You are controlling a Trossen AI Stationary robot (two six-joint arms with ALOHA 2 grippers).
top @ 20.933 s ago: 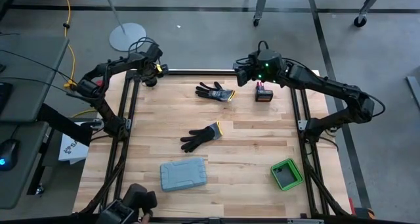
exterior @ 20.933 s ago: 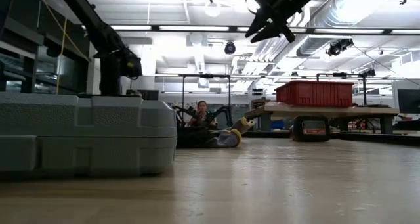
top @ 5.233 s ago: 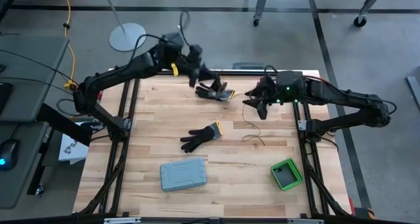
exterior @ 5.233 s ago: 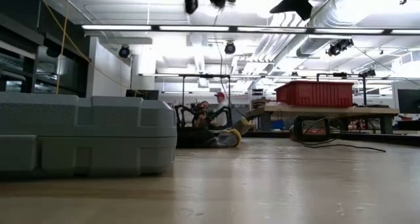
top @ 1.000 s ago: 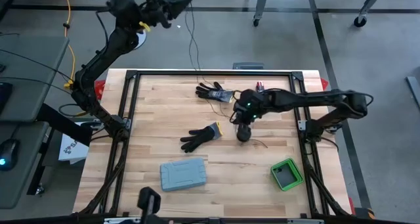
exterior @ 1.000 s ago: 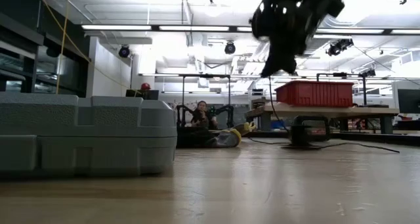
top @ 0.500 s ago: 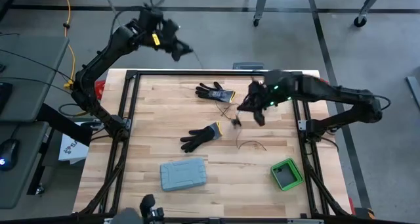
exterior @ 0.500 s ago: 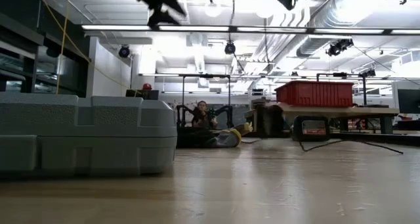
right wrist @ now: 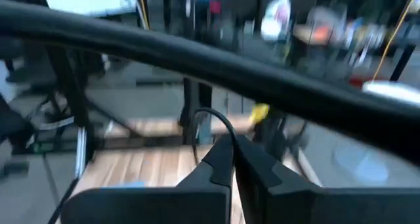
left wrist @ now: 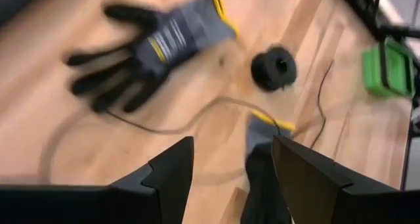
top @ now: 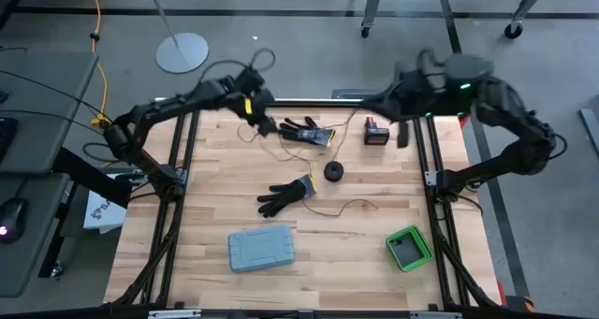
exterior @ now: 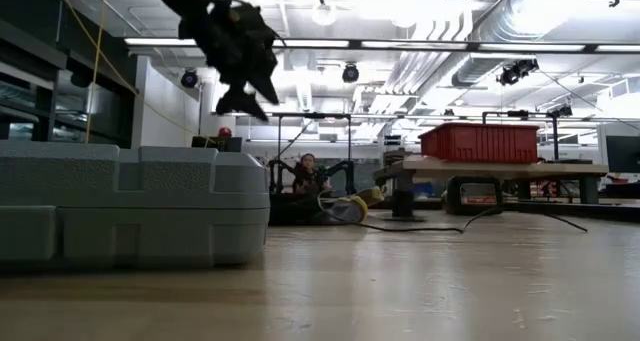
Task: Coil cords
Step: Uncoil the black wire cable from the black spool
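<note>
The cord (top: 348, 207) lies loose beside the small black spool (top: 333, 171) (nothing coiled yet); the left gripper (top: 259, 116), fingers spread and empty, hangs beyond the spool; the right gripper (right wrist: 228, 159), pinched on the strand, probably keeps it taut.

left gripper (top: 259, 120): above the bench's (top: 215, 197) far left part, open and empty
right gripper (top: 404, 123): over the far right corner, blurred
cord: thin strand past the far glove (top: 307, 131) to a squiggle (top: 356, 205) at right of centre
spool (top: 333, 171): mid-bench, beside the cord
near glove (top: 285, 195): centre
grey case (top: 262, 248): near edge
green box (top: 408, 248): near right corner
red block (top: 377, 132): far edge, below the right gripper
</note>
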